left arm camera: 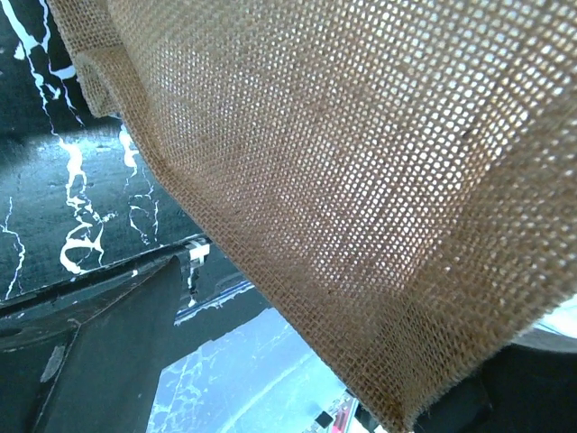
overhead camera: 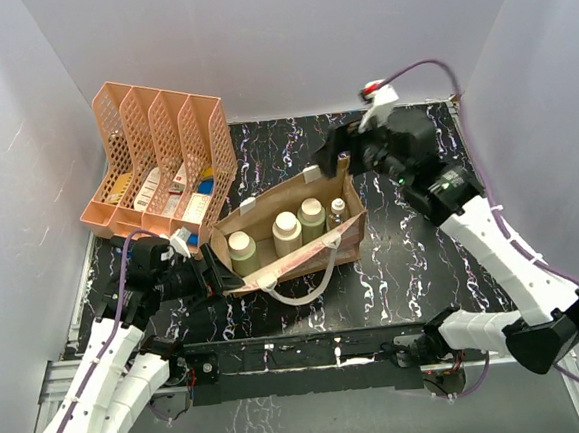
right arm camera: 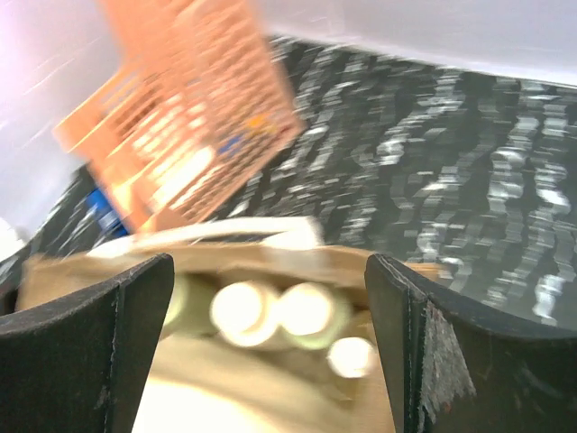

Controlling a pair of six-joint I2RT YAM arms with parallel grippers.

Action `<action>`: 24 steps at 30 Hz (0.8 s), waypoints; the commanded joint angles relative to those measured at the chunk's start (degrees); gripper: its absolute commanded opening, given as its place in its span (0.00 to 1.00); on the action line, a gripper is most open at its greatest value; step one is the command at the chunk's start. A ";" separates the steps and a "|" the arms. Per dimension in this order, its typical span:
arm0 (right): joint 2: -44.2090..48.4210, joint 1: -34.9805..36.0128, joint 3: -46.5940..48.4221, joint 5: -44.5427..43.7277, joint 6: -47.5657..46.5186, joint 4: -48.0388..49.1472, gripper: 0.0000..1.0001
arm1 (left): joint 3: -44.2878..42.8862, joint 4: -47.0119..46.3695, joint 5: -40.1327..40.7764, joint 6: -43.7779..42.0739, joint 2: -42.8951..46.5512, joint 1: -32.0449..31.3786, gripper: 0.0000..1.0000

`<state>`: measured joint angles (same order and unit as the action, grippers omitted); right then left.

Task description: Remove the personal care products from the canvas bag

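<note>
The canvas bag stands open mid-table with white loop handles. Inside stand three cream bottles with white caps and a small clear bottle. My right gripper hovers open above the bag's far right end. In the blurred right wrist view the white caps show between its wide fingers. My left gripper is at the bag's near left corner. In the left wrist view its fingers stand wide apart, and the bag's fabric hangs between them near the right finger.
An orange mesh file rack with small boxes and blue items stands at the back left, close to the bag's left end. It also shows in the right wrist view. White walls enclose the black marbled table.
</note>
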<state>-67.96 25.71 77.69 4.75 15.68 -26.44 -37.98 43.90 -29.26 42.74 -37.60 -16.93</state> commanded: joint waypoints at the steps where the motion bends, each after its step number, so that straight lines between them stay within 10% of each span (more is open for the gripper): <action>1: -1.80 15.69 2.50 -2.22 0.59 -0.68 0.89 | 1.88 1.83 -0.85 0.81 0.82 0.26 0.86; 9: -8.27 35.15 -1.28 -10.95 -2.42 3.09 0.84 | 2.63 2.10 0.43 0.66 1.21 0.30 0.82; 24: -23.00 37.57 -0.54 -14.39 -4.62 7.73 0.86 | 0.88 1.80 0.67 -0.02 -0.08 0.35 0.81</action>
<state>-89.60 63.22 75.26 -7.86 12.03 -23.66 -36.40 43.33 -29.78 43.68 -37.08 -16.93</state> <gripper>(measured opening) 0.853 0.817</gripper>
